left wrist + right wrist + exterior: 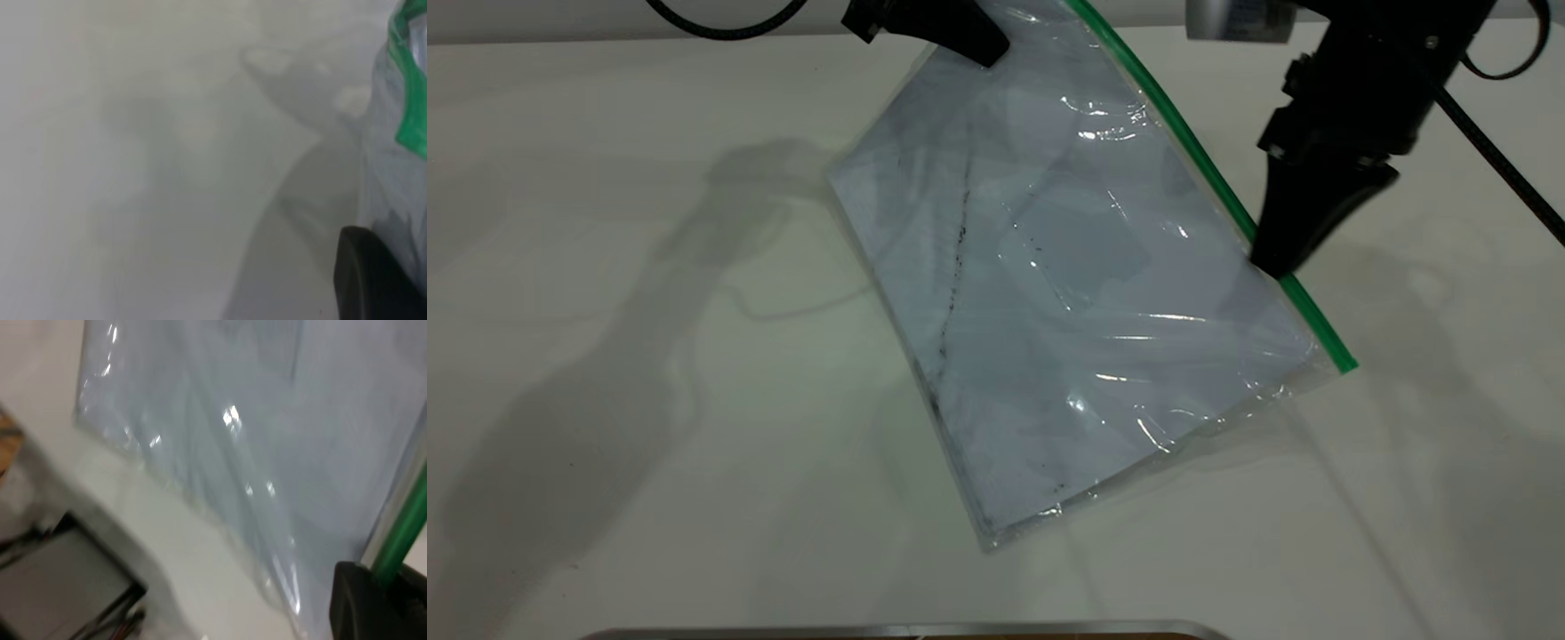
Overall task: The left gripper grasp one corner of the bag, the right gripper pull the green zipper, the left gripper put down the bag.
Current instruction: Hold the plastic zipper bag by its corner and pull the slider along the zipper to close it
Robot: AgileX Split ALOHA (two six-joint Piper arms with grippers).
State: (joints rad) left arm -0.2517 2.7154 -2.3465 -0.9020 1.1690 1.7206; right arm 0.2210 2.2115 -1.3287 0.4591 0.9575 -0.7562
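bag [1067, 293] tilted, near corner on table, left claw [960, 36] clamped on far corner, right claw [1280, 258] pinching green zipper [1209, 173]

clear bag [1067, 293] — green zipper [1209, 173], black claws

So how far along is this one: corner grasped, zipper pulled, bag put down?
Done: the left tool holds the bag by its top corner, lifted and tilted, its lower edge at the table. In hand: the right tool is closed on the green zipper, well along the strip but short of its lower end. Left: finishing the pull and putting the bag down.
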